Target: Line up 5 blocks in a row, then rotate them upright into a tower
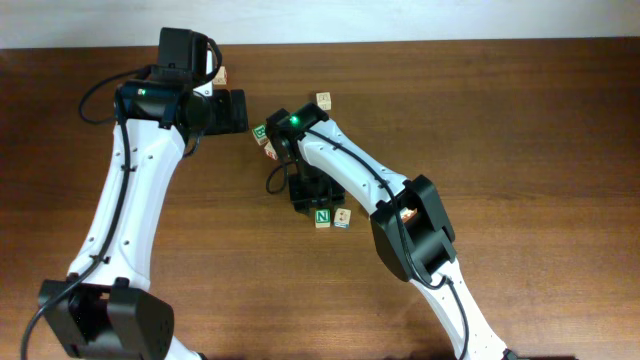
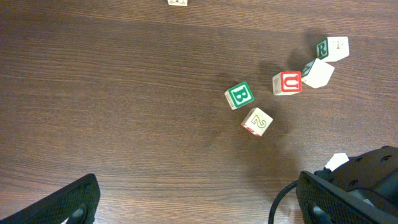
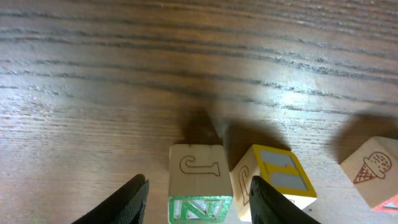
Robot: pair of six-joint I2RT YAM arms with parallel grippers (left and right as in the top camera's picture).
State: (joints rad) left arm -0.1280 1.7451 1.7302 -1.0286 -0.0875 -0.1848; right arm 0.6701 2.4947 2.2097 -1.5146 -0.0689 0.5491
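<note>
A light-wood block with a green "N" face [image 3: 198,182] stands on the table between the fingers of my right gripper [image 3: 200,202], which is open with a gap on each side. The N block [image 1: 322,216] shows just below the gripper [image 1: 318,204] in the overhead view. Close by its right side is a block with a yellow-framed blue-grey face [image 3: 278,177], also seen from above [image 1: 342,218]. My left gripper [image 2: 199,208] is open over bare wood, at the back left [image 1: 232,110]. A red-lettered block [image 2: 287,83] and a pale block [image 2: 318,73] lie ahead of it.
A green "B" cube [image 2: 239,96] and a pale cube marked "2" [image 2: 257,121] sit mid-table. A green-lettered cube [image 2: 331,48] lies beyond them. An ice-cream picture cube [image 3: 373,168] is at the right. Single cubes lie at the back [image 1: 324,100] and by the left arm [image 1: 220,75].
</note>
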